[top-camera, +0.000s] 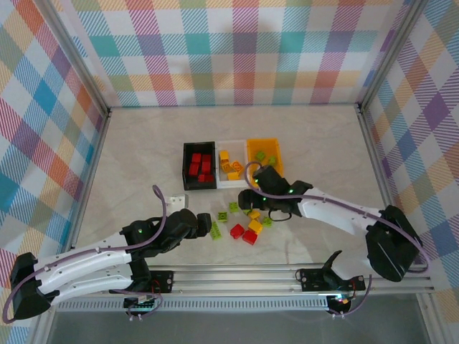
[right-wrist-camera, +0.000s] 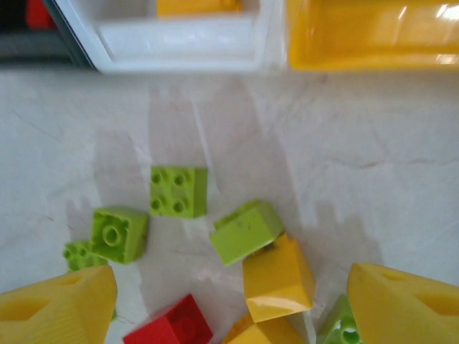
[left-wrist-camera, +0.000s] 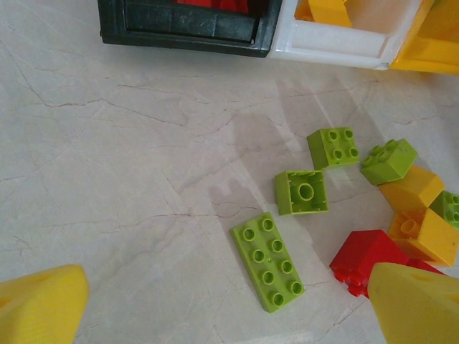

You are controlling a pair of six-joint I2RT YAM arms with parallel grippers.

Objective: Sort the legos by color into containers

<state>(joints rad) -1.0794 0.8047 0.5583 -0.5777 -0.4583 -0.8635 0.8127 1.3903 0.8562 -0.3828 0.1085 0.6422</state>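
Legos point(top-camera: 242, 221) lie loose in a small cluster on the marble-patterned table point(top-camera: 143, 165), just in front of three bins set side by side. The black bin point(top-camera: 186, 168) holds red bricks, the white bin point(top-camera: 231, 183) yellow ones, and the orange-yellow bin point(top-camera: 276, 145) lime green ones.

From its base at the near left the left arm stretches low towards the cluster. The left gripper point(left-wrist-camera: 228, 309) hangs over the edge of the cluster, jaws spread wide with nothing between them. Its blunt yellow fingers point(left-wrist-camera: 43, 304) frame a long lime plate point(left-wrist-camera: 267, 262) of two by four studs.

The right arm reaches in from the right, its wrist close to the front walls of the white and orange-yellow bins. The right gripper point(right-wrist-camera: 231, 304) is likewise spread apart and empty above the pile. Between its fingers point(right-wrist-camera: 409, 301), on the table below, sits a yellow brick point(right-wrist-camera: 276, 276), and a tilted lime brick point(right-wrist-camera: 245, 231) touches it.

All the bricks are glossy, chunky plastic with round studs (one lime brick point(left-wrist-camera: 302, 192) lies upturned, showing its hollow underside). A red brick point(left-wrist-camera: 362, 258) lies near the long plate, and the bins are smooth, open-topped rectangles.
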